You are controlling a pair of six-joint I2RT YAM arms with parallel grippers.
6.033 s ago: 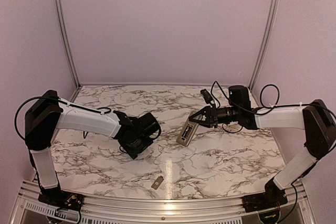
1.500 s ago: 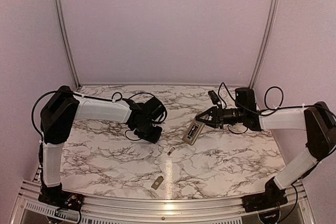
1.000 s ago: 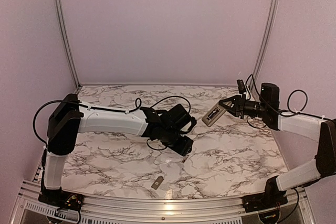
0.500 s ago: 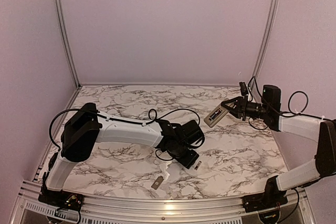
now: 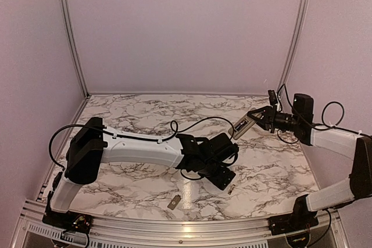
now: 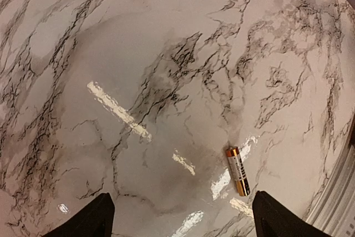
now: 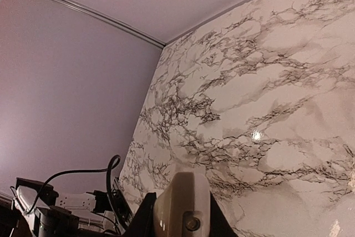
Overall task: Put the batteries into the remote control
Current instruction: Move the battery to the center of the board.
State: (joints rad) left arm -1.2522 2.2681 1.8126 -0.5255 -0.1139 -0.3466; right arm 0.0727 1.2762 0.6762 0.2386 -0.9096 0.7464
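Note:
One battery (image 6: pixel 238 170), gold and dark with a copper end, lies flat on the marble table, just inside my left gripper's right fingertip (image 6: pixel 277 220). My left gripper (image 6: pixel 180 223) is open and empty, hovering low over it. In the top view the battery (image 5: pixel 231 189) lies just right of the left gripper (image 5: pixel 224 178). My right gripper (image 5: pixel 260 118) is shut on the remote control (image 5: pixel 243 126) and holds it tilted above the table at the right. In the right wrist view the remote's grey-tan end (image 7: pixel 183 203) sits between the fingers (image 7: pixel 141 220). No other battery shows.
A small flat grey cover plate (image 5: pixel 174 203) lies near the table's front edge. The left arm (image 5: pixel 145 149) stretches across the middle of the table. Metal rails run along the front edge (image 5: pixel 186 225) and up the back corners.
My left arm has swung from the table's left to its front right, and the battery now lies further right. The right gripper has drawn back right and lifted the remote.

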